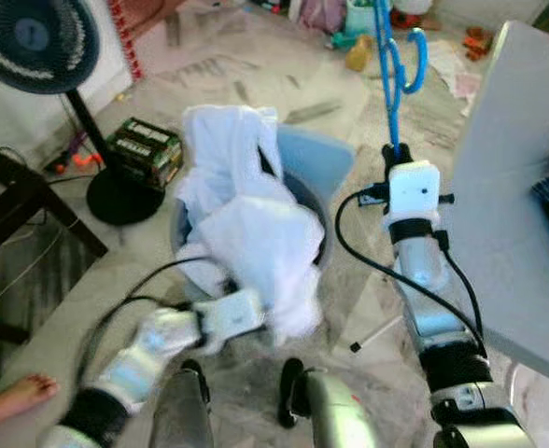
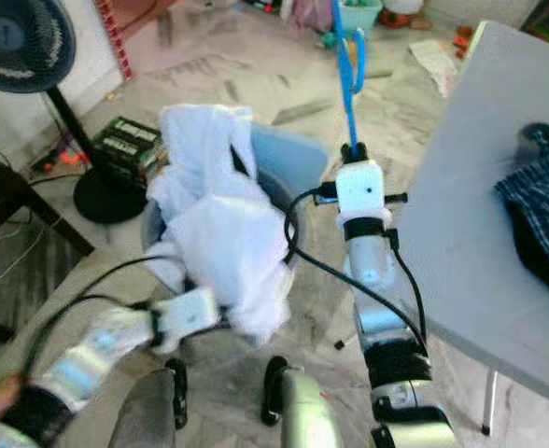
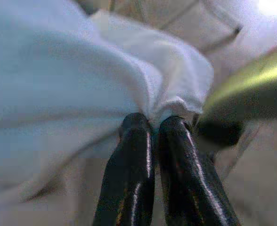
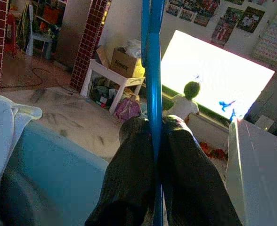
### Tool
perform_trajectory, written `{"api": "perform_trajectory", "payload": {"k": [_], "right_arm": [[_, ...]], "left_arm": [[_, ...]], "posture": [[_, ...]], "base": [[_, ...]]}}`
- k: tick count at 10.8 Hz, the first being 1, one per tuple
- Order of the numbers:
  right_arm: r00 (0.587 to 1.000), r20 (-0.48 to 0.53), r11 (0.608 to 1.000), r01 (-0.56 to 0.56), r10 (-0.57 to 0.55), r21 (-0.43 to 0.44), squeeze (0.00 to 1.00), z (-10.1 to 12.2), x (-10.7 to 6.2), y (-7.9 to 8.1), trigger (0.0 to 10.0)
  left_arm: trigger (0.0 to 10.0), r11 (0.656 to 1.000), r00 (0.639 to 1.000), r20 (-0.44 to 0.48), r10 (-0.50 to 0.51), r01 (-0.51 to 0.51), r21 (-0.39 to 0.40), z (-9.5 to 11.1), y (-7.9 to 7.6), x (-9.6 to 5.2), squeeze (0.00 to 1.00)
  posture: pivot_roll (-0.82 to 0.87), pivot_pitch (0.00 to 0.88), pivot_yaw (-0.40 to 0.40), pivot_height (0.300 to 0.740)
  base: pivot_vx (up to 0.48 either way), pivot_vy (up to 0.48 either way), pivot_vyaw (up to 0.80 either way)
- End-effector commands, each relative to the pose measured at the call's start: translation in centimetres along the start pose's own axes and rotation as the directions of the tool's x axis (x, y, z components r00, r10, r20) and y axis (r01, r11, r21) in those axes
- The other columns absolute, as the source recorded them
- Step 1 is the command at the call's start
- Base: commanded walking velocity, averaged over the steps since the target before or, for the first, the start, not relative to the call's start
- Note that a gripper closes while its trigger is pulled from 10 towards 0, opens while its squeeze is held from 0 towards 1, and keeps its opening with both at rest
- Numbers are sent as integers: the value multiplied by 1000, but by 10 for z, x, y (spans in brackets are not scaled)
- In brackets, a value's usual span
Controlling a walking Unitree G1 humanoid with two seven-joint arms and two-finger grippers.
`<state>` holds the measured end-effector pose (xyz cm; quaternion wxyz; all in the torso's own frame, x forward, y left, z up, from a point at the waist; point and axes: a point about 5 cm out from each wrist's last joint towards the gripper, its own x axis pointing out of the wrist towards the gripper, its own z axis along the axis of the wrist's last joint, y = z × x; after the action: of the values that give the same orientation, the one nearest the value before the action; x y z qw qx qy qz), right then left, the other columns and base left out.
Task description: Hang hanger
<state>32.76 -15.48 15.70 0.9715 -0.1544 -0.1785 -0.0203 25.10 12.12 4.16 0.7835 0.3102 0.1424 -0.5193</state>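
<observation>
Blue hanger [image 1: 393, 70]: top cut off by the frame edge above my right gripper [image 1: 393, 149]. White garment [image 1: 251, 233]: hides most of the basket [image 1: 316, 163] and my left gripper [image 3: 152, 123] fingertips. My left arm [image 1: 153, 350]: motion-blurred.

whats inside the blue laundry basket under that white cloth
White cloth fills the blue basket and spills over its rim, and the left gripper is shut on a fold of it. Anything lying deeper is covered. The right gripper holds the blue hanger beside the basket.

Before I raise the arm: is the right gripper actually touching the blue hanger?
Touching. The right wrist view shows the right gripper with both black fingers pressed against the blue hanger, no gap either side.
</observation>
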Motion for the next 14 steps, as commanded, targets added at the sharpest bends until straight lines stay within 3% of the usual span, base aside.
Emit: {"api": "perform_trajectory", "payload": {"k": [1,2,4,14], "right_arm": [[1000,11,1000,-1,1,8,0,3,0,-1,10000],[1000,8,1000,-4,4,9,0,2,-1,-1,10000],[1000,5,1000,-11,11,12,0,2,-3,0,10000],[1000,5,1000,-11,11,12,0,2,-3,0,10000]], "left_arm": [[10000,999,998,-53,31,-30,32,-7,0,-2,1000],[10000,997,994,-82,75,-73,29,-10,4,-8,1000],[10000,929,935,-69,347,-353,-114,-14,24,-20,1000],[10000,929,935,-69,347,-353,-114,-14,24,-20,1000]], "posture": [[123,204,-89,740],[126,209,-89,740],[125,220,-89,740],[125,220,-89,740]], "base": [[0,0,0],[0,0,0],[0,0,0],[0,0,0]]}}
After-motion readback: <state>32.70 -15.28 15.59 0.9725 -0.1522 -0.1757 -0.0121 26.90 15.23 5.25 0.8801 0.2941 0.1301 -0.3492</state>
